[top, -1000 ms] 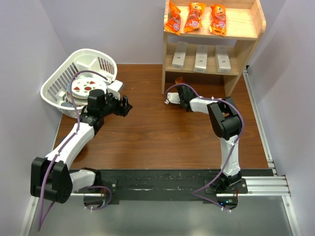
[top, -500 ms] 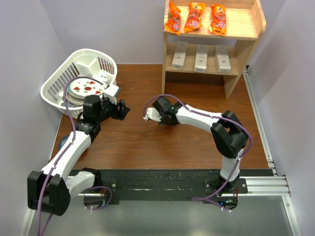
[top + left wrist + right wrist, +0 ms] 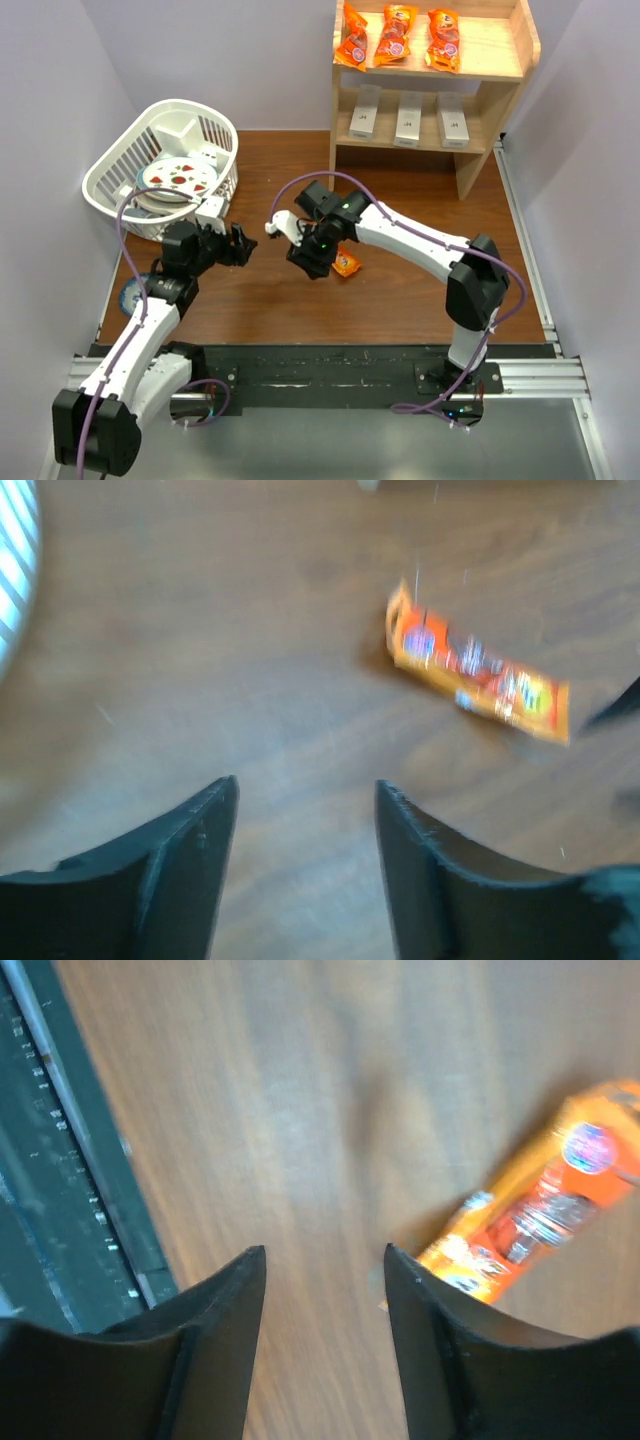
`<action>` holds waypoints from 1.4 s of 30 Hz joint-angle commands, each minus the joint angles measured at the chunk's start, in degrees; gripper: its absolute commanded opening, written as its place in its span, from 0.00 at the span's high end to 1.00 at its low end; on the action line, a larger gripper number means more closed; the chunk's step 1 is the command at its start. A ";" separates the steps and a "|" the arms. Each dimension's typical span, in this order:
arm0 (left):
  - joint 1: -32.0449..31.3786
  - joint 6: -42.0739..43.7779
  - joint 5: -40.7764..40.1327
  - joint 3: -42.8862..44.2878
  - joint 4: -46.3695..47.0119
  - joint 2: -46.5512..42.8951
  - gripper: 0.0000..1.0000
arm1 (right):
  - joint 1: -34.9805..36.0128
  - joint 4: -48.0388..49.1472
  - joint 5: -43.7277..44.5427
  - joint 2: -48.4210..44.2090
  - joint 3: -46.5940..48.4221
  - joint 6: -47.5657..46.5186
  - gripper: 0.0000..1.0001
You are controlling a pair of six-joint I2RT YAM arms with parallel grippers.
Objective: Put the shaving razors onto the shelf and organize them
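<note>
Three white boxes sit on the lower level of the shelf [image 3: 498, 48], side by side in a neat row with gaps between them, dark lettering showing. The shelf stands at the far right corner of the desk [image 3: 420, 310], and its upper level carries three orange packets [image 3: 396, 36], also in a row.

Out in the middle of the desk, the right gripper [image 3: 308, 264] points down at the wood, fingers spread, nothing between them. A loose packet [image 3: 346, 263] lies flat just beside it, toward the right edge. In the right wrist view that loose packet [image 3: 530, 1215] is outside the gap, its near end just past one finger. Whether they touch, I cannot tell.

The left gripper [image 3: 243, 243] hangs left of centre, aimed toward the right one, the two near but apart. Its fingers are spread too and hold nothing, with bare wood under them and the loose packet [image 3: 478, 675] ahead in its wrist view.

A white basket [image 3: 205, 125] sits toward the far left corner with a spotted plate [image 3: 178, 178] inside.
</note>
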 commanded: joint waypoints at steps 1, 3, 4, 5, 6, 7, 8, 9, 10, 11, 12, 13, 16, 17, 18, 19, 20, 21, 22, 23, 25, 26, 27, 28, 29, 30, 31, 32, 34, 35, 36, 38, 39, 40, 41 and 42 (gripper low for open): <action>0.97 -7.40 4.89 -4.02 3.08 3.27 0.46 | -2.64 3.39 12.55 -2.88 -1.91 -2.17 0.63; 1.06 -7.58 5.24 -4.20 5.96 6.42 0.70 | -3.52 4.02 12.68 -2.71 -5.25 -4.98 0.72; 1.06 -7.23 4.81 -4.12 6.77 7.40 0.85 | -4.05 5.24 10.32 -2.88 -6.74 -5.69 0.75; 1.06 -7.14 4.02 -3.94 7.39 8.37 0.92 | -3.97 6.12 9.43 -3.58 -9.54 -6.48 0.81; 1.06 -7.14 3.49 -3.59 8.44 9.94 0.98 | -4.05 7.00 8.03 -3.85 -10.70 -6.40 0.83; 1.06 -7.06 3.22 -2.81 8.97 10.83 1.00 | -3.97 8.58 5.66 -3.85 -11.50 -5.00 0.85; 1.06 -6.71 3.31 -2.19 9.32 11.79 1.00 | -3.97 9.20 4.42 -3.59 -12.55 -3.95 0.87; 1.06 -6.62 3.31 -1.40 9.42 14.33 1.00 | -3.97 9.56 3.45 -3.24 -12.91 -2.89 0.88; 1.06 -6.44 3.13 0.09 9.59 15.48 1.00 | -3.88 10.60 3.01 -2.89 -13.26 -1.31 0.88; 1.06 -6.61 2.96 0.71 9.77 16.45 1.00 | -3.62 11.22 3.26 -2.19 -14.13 -0.95 0.88; 1.06 -6.79 2.87 1.15 10.46 17.94 1.00 | -3.61 11.75 3.44 -1.92 -14.66 -0.86 0.88; 1.06 -7.31 2.70 2.03 10.91 18.65 0.99 | -3.70 12.45 3.27 -1.57 -15.19 -1.12 0.88; 1.06 -7.93 2.61 3.35 11.88 20.59 0.97 | -3.96 13.07 5.37 1.15 -15.28 -1.73 0.88; 1.06 -8.02 2.61 3.62 11.88 21.03 0.97 | -4.31 13.34 5.90 2.03 -14.85 -1.56 0.89; 1.06 -7.94 2.52 3.79 11.70 21.38 0.95 | -4.67 13.60 8.08 4.13 -14.32 -1.04 0.89; 1.06 -7.85 2.43 4.06 11.61 21.56 0.94 | -5.97 13.69 8.80 5.28 -13.71 -0.17 0.89; 0.97 -7.85 2.43 4.23 11.53 21.73 0.94 | -6.94 13.43 9.50 6.33 -12.05 0.28 0.90; 1.06 -7.76 2.43 4.15 11.53 22.00 0.94 | -7.91 13.34 11.25 7.56 -11.16 0.54 0.90; 1.06 -7.76 2.43 3.97 11.61 22.17 0.94 | -10.18 13.25 12.57 9.58 -10.28 0.20 0.91; 1.06 -7.85 2.52 3.88 11.70 22.18 0.94 | -11.25 13.08 13.63 10.64 -8.45 -0.59 0.91; 1.06 -7.85 2.60 3.71 12.31 22.79 0.92 | -14.23 12.38 15.91 13.10 -6.33 -3.83 0.91; 0.97 -7.93 2.69 3.71 12.49 23.05 0.91 | -15.03 12.29 17.49 13.55 -4.75 -4.98 0.91; 1.06 -8.02 2.78 3.88 12.49 24.01 0.89 | -15.74 12.20 18.03 13.90 -4.04 -5.86 0.91; 1.06 -8.28 3.13 4.06 12.84 24.54 0.85 | -16.87 11.85 17.68 14.08 -3.51 -7.52 0.91; 1.06 -8.63 3.05 3.88 13.37 24.81 0.84 | -17.06 11.50 17.59 13.82 -2.98 -8.32 0.91; 1.06 -8.81 3.05 3.97 14.24 25.33 0.82 | -17.06 11.32 17.51 13.38 -2.98 -8.94 0.90; 1.06 -8.90 3.31 4.32 14.51 25.60 0.81 | -17.06 10.80 16.37 12.94 -3.07 -9.55 0.90; 1.06 -8.90 3.31 4.76 14.51 25.95 0.81 | -16.89 10.18 16.27 11.81 -3.41 -9.56 0.88; 1.06 -8.81 3.22 5.63 14.25 27.01 0.79 | -15.48 9.47 14.43 10.22 -5.68 -9.47 0.86; 1.06 -8.81 3.13 5.81 14.51 27.36 0.79 | -14.87 9.56 12.78 8.30 -6.83 -9.82 0.85; 1.06 -8.73 3.13 6.16 14.51 27.45 0.78 | -13.82 10.69 12.32 7.50 -8.15 -10.00 0.85; 0.97 -8.81 2.87 6.52 14.69 27.97 0.77 | -12.58 11.58 12.41 6.26 -10.97 -9.91 0.85; 1.06 -8.73 2.87 6.69 14.69 28.06 0.76 | -11.71 11.67 12.41 6.43 -11.24 -9.56 0.85; 1.06 -8.81 2.87 6.87 14.60 28.06 0.76 | -11.44 11.58 12.67 6.61 -11.15 -8.34 0.85; 1.06 -8.81 2.87 6.96 14.60 28.24 0.76 | -11.35 11.32 13.11 6.96 -10.80 -7.63 0.85; 1.06 -8.81 2.87 7.05 14.51 28.33 0.75 | -11.26 10.62 13.46 7.83 -10.45 -7.02 0.84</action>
